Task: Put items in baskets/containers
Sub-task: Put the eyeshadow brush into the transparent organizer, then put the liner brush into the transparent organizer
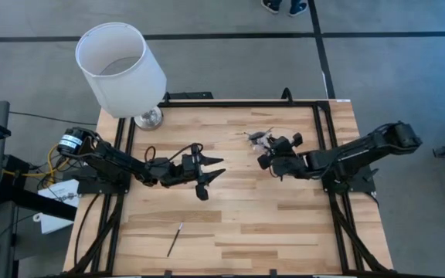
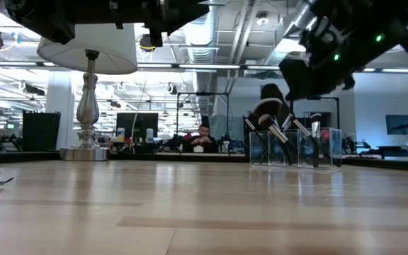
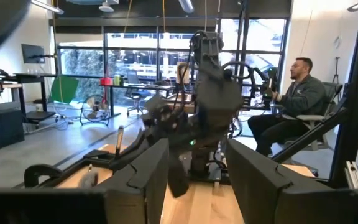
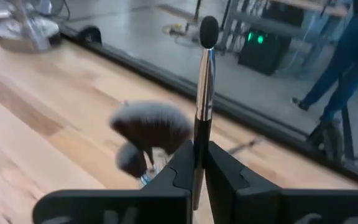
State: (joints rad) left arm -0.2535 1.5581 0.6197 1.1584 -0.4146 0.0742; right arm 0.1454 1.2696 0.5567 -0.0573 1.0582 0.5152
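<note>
Several brushes point(image 2: 283, 134) are already stood in the clear container point(image 2: 296, 149), just below the right gripper point(image 4: 197, 163), which is clenched on another brush point(image 4: 202, 74). One brush point(image 1: 176, 238) is left on the table point(image 1: 269, 224), near the left gripper point(image 1: 211, 174), whose fingers are spread and empty.

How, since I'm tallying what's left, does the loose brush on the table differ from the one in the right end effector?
The loose brush lies flat on the table; the held brush is raised, clamped in the right end effector. The loose brush is far from the container; the held brush is close to it. Both are slim.
</note>
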